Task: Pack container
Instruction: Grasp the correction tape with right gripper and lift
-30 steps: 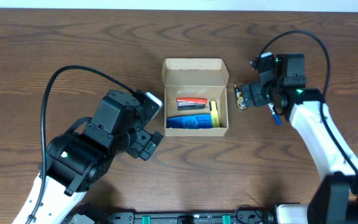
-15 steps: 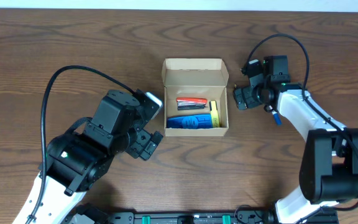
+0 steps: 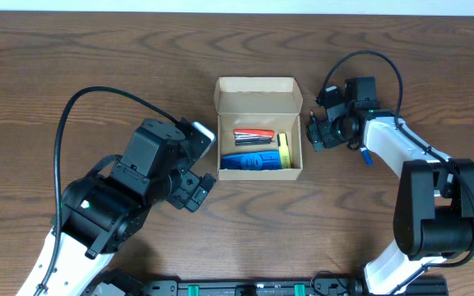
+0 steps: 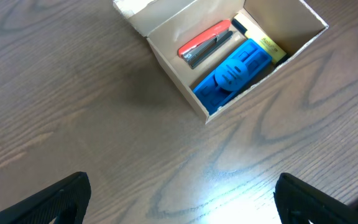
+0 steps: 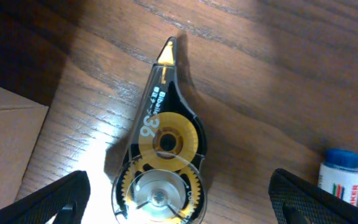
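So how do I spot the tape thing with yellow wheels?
Find the open cardboard box in the middle of the wooden table. Right of it, under the right gripper, lies a correction tape dispenser: teardrop-shaped, clear black with yellow gears inside, unlike the blue-capped white tube nearby.

Matt cardboard container (image 3: 257, 94) on glossy wood-grain table (image 3: 97, 49) — clear plastic tape dispenser (image 5: 160, 165).

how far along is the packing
Partly done: a blue item, a red one and a yellow one lie in the open container. Nothing is in hand; the right gripper hovers open over a correction tape on the table. That, the blue-capped white tube and closing the lid remain.
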`<state>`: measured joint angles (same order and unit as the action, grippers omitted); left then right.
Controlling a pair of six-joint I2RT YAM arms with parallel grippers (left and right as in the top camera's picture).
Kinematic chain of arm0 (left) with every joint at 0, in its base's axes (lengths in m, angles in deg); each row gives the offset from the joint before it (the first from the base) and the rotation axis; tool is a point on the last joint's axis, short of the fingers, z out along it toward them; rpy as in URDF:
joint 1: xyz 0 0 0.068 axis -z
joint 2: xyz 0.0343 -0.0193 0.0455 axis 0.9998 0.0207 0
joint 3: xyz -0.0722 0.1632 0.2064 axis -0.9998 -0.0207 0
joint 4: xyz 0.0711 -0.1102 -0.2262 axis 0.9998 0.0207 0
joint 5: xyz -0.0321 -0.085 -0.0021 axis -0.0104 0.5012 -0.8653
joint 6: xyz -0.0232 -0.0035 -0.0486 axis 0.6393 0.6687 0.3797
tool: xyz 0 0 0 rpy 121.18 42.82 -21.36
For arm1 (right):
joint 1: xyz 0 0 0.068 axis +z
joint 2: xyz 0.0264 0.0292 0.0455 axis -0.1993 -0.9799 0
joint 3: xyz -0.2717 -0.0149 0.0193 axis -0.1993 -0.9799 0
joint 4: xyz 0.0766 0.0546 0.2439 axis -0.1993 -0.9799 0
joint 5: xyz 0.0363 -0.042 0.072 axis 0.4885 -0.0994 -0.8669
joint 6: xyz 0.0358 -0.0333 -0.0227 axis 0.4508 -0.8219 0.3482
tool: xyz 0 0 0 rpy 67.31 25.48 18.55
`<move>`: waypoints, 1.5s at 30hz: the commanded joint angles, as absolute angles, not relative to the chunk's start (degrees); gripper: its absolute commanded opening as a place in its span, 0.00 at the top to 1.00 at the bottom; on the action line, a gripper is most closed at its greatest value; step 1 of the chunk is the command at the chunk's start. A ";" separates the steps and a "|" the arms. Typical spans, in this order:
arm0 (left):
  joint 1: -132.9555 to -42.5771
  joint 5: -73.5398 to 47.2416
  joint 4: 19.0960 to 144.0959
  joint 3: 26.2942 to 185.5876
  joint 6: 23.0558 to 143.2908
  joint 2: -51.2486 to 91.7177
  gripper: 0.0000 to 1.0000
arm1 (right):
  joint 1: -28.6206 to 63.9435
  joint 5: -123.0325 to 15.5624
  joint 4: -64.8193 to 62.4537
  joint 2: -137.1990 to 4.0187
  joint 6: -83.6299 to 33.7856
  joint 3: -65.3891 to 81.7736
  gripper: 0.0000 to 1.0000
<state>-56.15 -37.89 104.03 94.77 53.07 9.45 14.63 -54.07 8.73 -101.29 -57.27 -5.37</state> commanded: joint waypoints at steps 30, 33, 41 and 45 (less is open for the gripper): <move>-56.46 -37.54 104.16 94.95 52.74 9.32 0.05 | 15.33 -56.65 10.61 -104.96 -56.79 -4.63 0.35; -56.46 -37.52 104.16 94.95 52.74 9.32 0.05 | 15.33 -56.67 10.63 -104.96 -54.98 -4.63 0.43; -56.46 -37.54 104.16 94.95 52.74 9.32 0.05 | 15.33 -56.65 10.70 -104.87 -49.47 -4.58 0.53; -56.46 -37.54 104.16 94.95 52.72 9.32 0.05 | 15.33 -56.67 10.59 -104.63 -46.08 -3.88 0.58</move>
